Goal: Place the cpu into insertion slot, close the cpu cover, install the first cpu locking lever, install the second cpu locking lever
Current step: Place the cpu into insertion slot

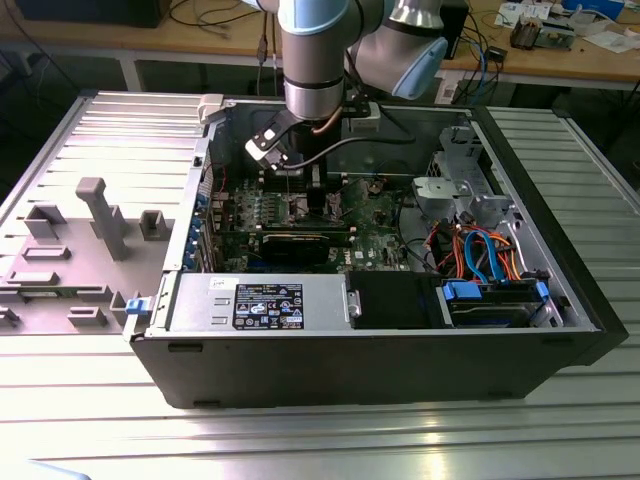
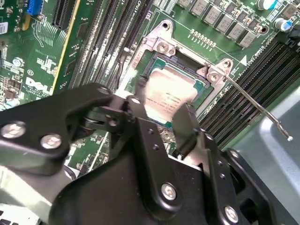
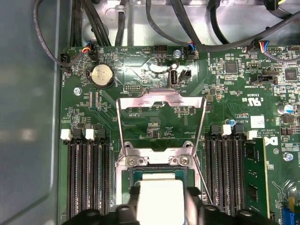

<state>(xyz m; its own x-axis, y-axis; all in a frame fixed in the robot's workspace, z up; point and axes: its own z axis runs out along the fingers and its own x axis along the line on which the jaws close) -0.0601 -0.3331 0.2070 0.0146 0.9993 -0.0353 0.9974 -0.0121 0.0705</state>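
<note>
The cpu point(image 2: 164, 86) point(image 3: 159, 194), a flat square with a silver top, lies low in the insertion slot point(image 2: 186, 63) point(image 3: 159, 171), its green edges lined up with the dark rim. My gripper point(image 2: 161, 101) point(image 3: 161, 202) point(image 1: 315, 200) is part open around the cpu, one black finger point(image 2: 140, 96) beside each of two opposite sides. The cpu cover point(image 3: 161, 100) stands swung open behind the slot, a silver frame with a large cut-out. One thin locking lever point(image 2: 253, 105) sticks out unlatched from the slot's corner.
The green motherboard point(image 1: 385, 215) lies inside an open computer case point(image 1: 300, 350). Rows of long black memory slots point(image 3: 86, 178) point(image 3: 225, 173) flank the socket. Cable bundles point(image 3: 154, 23) run along the case wall behind it. A drive cage and coloured cables point(image 1: 480, 250) fill the exterior view's right.
</note>
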